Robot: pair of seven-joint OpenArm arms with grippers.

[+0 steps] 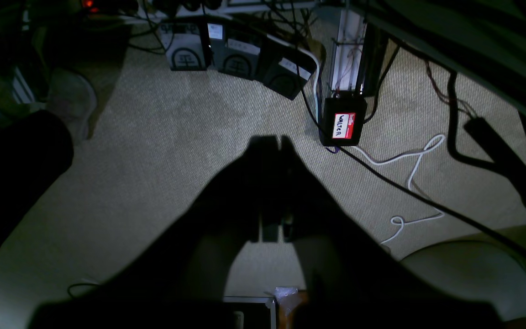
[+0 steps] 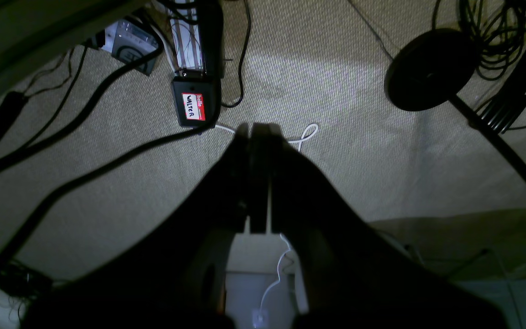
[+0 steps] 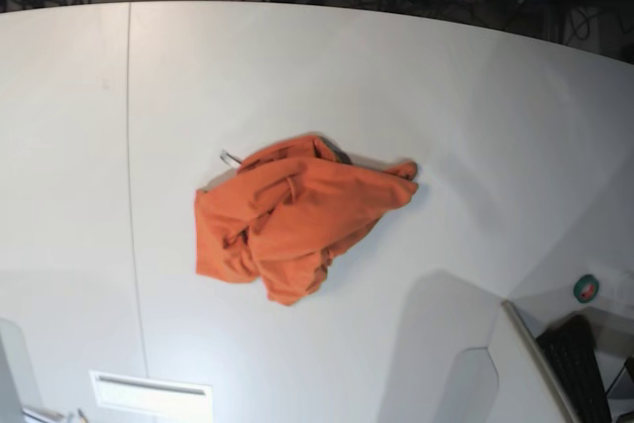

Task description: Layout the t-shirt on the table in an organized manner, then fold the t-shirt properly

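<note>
The orange t-shirt lies crumpled in a heap near the middle of the white table in the base view. The tips of both grippers show at the top edge of the base view. My left gripper is shut and empty, hanging over the beige carpet below table level. My right gripper is shut and empty too, also over the carpet. The shirt shows in neither wrist view.
A thin dark seam runs down the table's left part. A green tape roll and a keyboard sit at the lower right. A white slot plate is at the front edge. Cables and a black box labelled "Walter" lie on the floor.
</note>
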